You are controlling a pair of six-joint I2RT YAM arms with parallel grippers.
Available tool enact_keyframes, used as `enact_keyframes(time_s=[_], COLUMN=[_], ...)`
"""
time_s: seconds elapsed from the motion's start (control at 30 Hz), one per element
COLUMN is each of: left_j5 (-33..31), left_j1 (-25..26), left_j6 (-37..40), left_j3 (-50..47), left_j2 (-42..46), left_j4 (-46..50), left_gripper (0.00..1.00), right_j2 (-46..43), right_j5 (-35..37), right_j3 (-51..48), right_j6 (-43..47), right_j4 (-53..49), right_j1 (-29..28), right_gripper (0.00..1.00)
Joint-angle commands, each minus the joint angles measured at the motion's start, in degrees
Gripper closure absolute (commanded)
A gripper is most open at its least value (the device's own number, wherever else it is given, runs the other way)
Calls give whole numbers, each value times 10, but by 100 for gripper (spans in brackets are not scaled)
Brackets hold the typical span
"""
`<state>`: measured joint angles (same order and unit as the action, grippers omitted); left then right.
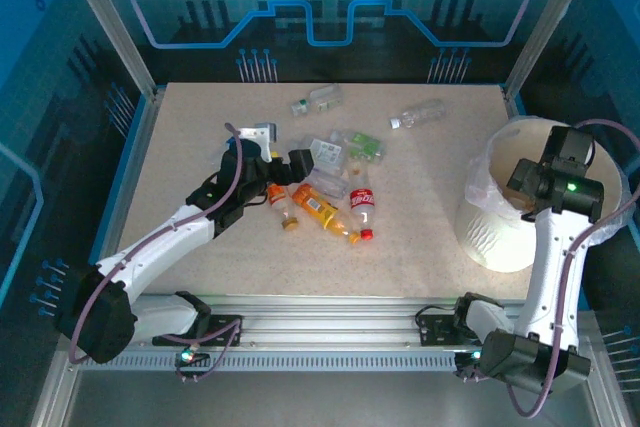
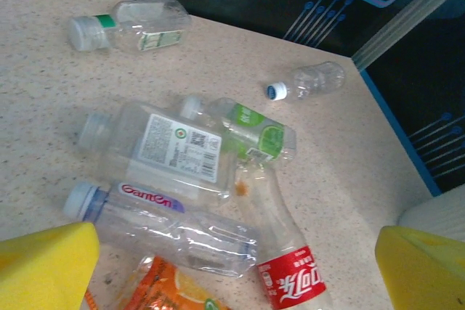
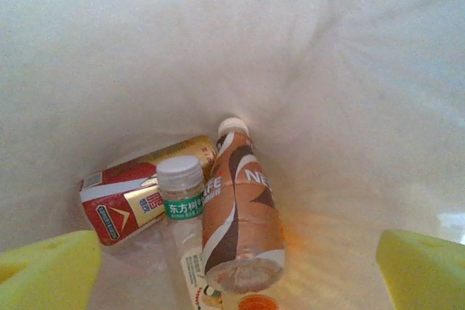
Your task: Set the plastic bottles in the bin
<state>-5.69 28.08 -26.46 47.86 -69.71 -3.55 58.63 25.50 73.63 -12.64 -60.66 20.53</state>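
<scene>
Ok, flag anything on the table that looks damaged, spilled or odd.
The clear Ganten bottle is dented and crumpled along its body. The red-labelled bottle beside it shows a small amber patch in its clear part, possibly leftover drink. No liquid shows on the table.

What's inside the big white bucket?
Two bottles and a can lie in the bin: a brown bottle with a white cap, a clear bottle with a green label, and a red-and-gold can partly covered by them. Whatever lies underneath these is hidden, so I cannot tell.
</scene>
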Motion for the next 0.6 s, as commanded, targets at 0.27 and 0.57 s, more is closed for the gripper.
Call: enact_keyframes(time_s=[0.27,0.57], left_j5=[-66,-92], left_j1=[-32,-114], left_j6=[-10,-41], left_j3=[13,81], left_j2=[11,-27], left_j4=[44,158], left_gripper=[1,1], right_j2=[-97,-133], right_j5=[-45,-234], right_j3=[4,-47], right_j6=[-50,-135], right_j4=[102,251], right_j1=[-137,-225], right_gripper=[0,0])
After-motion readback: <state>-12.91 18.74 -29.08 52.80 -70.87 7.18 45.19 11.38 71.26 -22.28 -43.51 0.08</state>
